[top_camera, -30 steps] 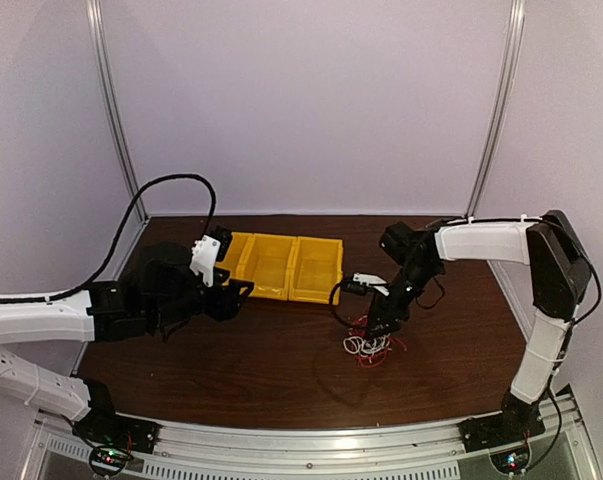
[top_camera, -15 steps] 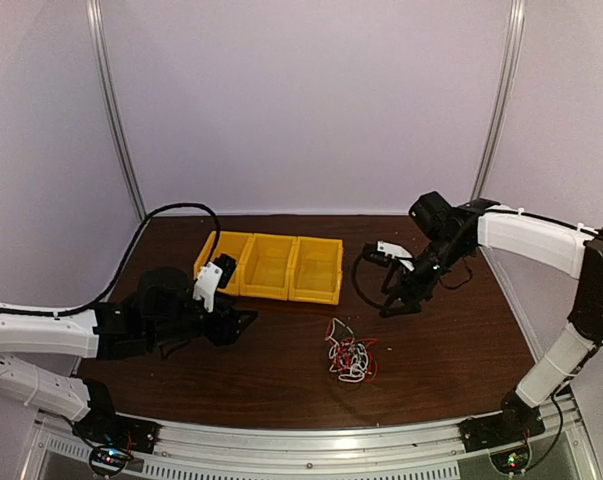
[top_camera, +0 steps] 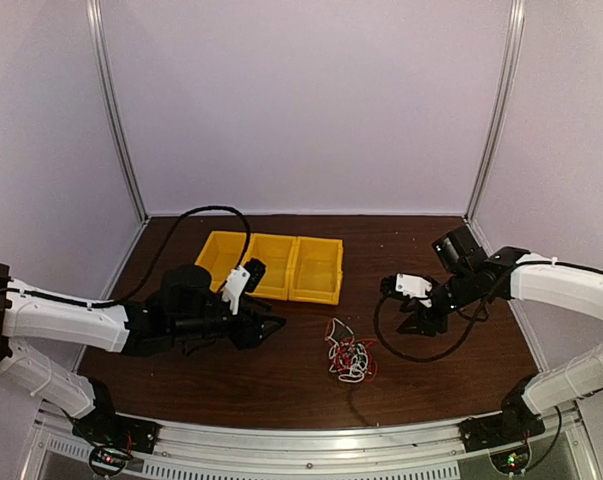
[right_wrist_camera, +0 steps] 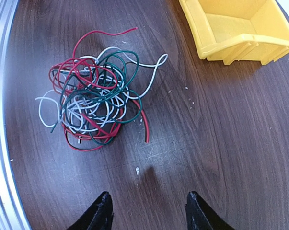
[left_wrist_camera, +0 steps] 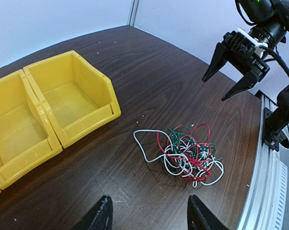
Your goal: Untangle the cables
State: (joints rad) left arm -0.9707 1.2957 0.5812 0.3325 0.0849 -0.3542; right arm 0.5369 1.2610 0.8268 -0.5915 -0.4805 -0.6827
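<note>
The thin, curly cables point(right_wrist_camera: 94, 105), three colours counted (red, white, dark green), lie knotted in one heap on the dark brown wooden surface point(top_camera: 231, 378), near the front of the three joined yellow plastic bins point(top_camera: 314, 293). The left fingers point(left_wrist_camera: 102, 218) and right fingers point(right_wrist_camera: 102, 211) hang spread and empty on opposite sides of the heap, probably so each arm can pull a different strand away.

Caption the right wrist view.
Open right hand faces a red, white and green cable tangle near a yellow bin.
</note>
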